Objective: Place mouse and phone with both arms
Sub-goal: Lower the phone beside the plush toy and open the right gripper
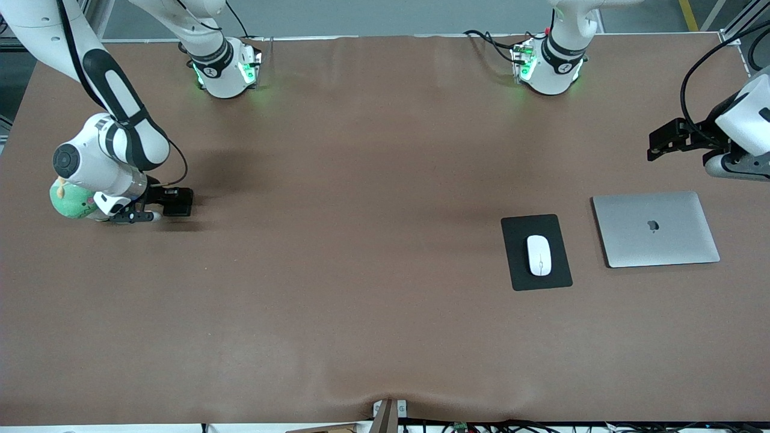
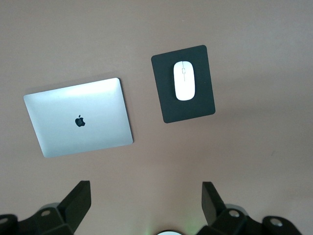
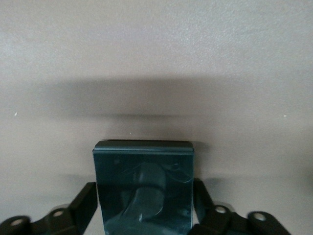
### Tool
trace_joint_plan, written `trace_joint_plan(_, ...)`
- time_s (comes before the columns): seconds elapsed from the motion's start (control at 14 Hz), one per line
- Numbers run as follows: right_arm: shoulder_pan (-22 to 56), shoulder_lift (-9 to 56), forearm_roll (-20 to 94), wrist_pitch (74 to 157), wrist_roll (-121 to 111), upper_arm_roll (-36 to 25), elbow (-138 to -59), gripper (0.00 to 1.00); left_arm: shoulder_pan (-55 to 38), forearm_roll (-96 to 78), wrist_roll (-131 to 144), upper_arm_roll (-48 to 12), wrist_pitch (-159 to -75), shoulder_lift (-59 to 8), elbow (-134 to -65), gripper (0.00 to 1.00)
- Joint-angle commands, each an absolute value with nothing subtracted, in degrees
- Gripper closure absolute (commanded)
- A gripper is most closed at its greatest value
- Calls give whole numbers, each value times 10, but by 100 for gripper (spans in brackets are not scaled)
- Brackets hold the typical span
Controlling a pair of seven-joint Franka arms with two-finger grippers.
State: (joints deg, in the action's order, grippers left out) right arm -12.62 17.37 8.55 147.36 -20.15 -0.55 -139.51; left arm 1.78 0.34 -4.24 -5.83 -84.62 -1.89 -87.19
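We noted the small white oval glossy mouse (image 1: 539,255) lying on a flat black rectangular mouse pad (image 1: 518,264), its long axis along the pad's long side, toward the left arm's end of the brown cloth-covered table (image 1: 361,300). Just beside the pad, closer to that end, lay a closed silver laptop (image 1: 656,229), apart from the pad.

The small black rectangular phone (image 1: 177,201) sat low at the table surface toward the right arm's end. In the right wrist view the phone (image 3: 143,186) showed its glossy dark face between the two black fingers (image 3: 83,208), which flanked its long edges; we could not tell whether they pressed it or stood just clear, nor whether the phone rested on the cloth. The right gripper (image 1: 157,207) pointed nearly straight down, the right arm bent down low over the table. A green soft toy (image 1: 72,201) showed partly under that arm's wrist.

The left gripper (image 1: 668,141) hung raised over the table's end, above the laptop's edge of the table, jaws spread wide and holding nothing; its fingers (image 2: 78,203) framed bare cloth. That arm waited.
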Motion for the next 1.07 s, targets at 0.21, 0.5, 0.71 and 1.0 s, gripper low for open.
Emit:
trace_joint_plan(0.21, -134, 157, 81, 1316, -207, 8, -1303, 0, 33, 4, -42, -64, -858, 0, -888, 0)
trace_joint_plan(0.5, -129, 156, 81, 1153, -202, 8, -1177, 0, 33, 4, -37, -64, -880, 10, -909, 0)
trace_joint_plan(0.71, -120, 156, 81, 1108, -207, 9, -1130, 0, 33, 13, -47, -67, -878, 17, -919, 0)
trace_joint_plan(1.0, -97, 171, 85, 985, -207, 11, -1024, 0, 33, 5, -32, -70, -880, 18, -927, 0)
